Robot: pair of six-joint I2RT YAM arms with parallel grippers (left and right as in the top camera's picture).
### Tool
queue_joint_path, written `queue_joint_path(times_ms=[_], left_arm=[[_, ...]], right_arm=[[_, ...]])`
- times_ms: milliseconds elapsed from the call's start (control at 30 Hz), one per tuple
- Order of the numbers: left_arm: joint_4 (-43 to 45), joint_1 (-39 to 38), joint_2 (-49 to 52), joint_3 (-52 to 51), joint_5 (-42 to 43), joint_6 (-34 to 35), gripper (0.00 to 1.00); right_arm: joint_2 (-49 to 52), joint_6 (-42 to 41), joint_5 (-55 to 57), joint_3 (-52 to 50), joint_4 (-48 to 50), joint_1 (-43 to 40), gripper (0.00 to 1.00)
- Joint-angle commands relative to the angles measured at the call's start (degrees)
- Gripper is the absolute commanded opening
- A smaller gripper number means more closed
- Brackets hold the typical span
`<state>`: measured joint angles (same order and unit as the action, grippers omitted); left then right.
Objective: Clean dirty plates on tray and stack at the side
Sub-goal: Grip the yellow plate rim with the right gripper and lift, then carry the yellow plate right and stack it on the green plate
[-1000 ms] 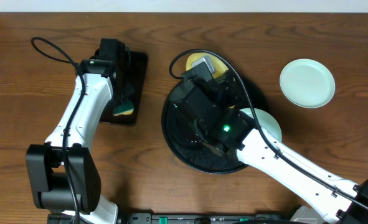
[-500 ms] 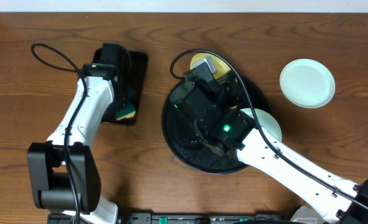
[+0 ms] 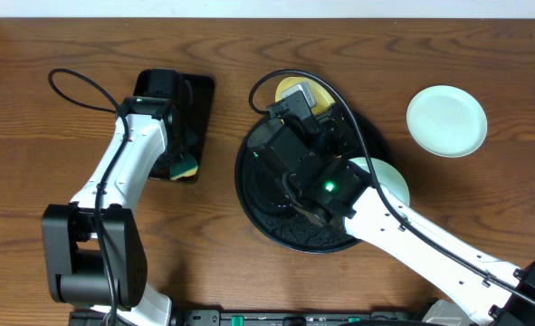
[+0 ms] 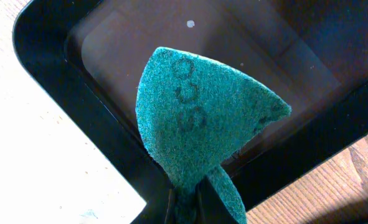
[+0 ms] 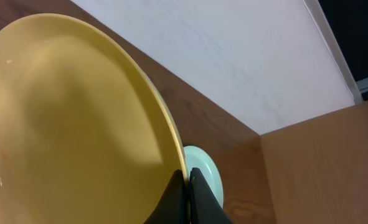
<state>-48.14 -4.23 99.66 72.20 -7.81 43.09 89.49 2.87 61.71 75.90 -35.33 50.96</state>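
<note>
Mid-task, at the putting-away step for the pale yellow round shallow plate [image 5: 65, 124]: pinched at its rim by the right end effector [image 5: 187, 179], shut tight on the edge, and lifted at a tilt above the far part of the large round glossy black tray [image 3: 258, 213]. Likewise shut, the left end effector [image 4: 187, 208], clamping a folded green scouring sponge [image 4: 202, 118] with a yellow underside, above the small rectangular black tray [image 3: 202, 95] at the left of the brown wooden surface [image 3: 50, 36], well apart from the yellow plate. No red smears to be made out on the plate face in view. At the far right, off the tray, one pale mint-white round plate [image 3: 446, 120] lying alone. At the tray's right edge, a second mint-white plate [image 3: 392, 177], half hidden under the right arm; on the rim or beside it, impossible to tell. Next, by judgement: keep the sponge at the small black tray, carry the held plate across, then set it down with the mint plate at the right.
</note>
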Motion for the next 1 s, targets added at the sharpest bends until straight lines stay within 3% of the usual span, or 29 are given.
queue_joint_path(times_ms=[0,267,433,633,800,967], left_arm=[[-0.1,0.0,0.3,-0.2,-0.3,0.5,0.07],[-0.1,0.0,0.3,-0.2,-0.3,0.5,0.07],[0.1,0.0,0.3,-0.2,-0.3,0.5,0.07],[0.1,0.0,0.3,-0.2,-0.3,0.5,0.08],[0.1,0.0,0.3,-0.2,-0.3,0.5,0.07],[0.1,0.0,0.3,-0.2,-0.3,0.5,0.07]], right_arm=[[-1.1,-1.8,1.1,0.2,-0.1,-0.4,0.01],[-1.1,-2.0,1.1,0.2,0.0,-0.4,0.01],[-1.1,-7.2,0.5,0.2,-0.5,-1.9,0.01],[-1.1,-14.9,-19.2,0.2,-3.3,-11.4,0.01],[-1.1,-19.9,-40.7,0.2,-3.7,-24.8,0.01],[-1.1,-22.7,-55.2,0.1,-4.7,-39.0,0.01]])
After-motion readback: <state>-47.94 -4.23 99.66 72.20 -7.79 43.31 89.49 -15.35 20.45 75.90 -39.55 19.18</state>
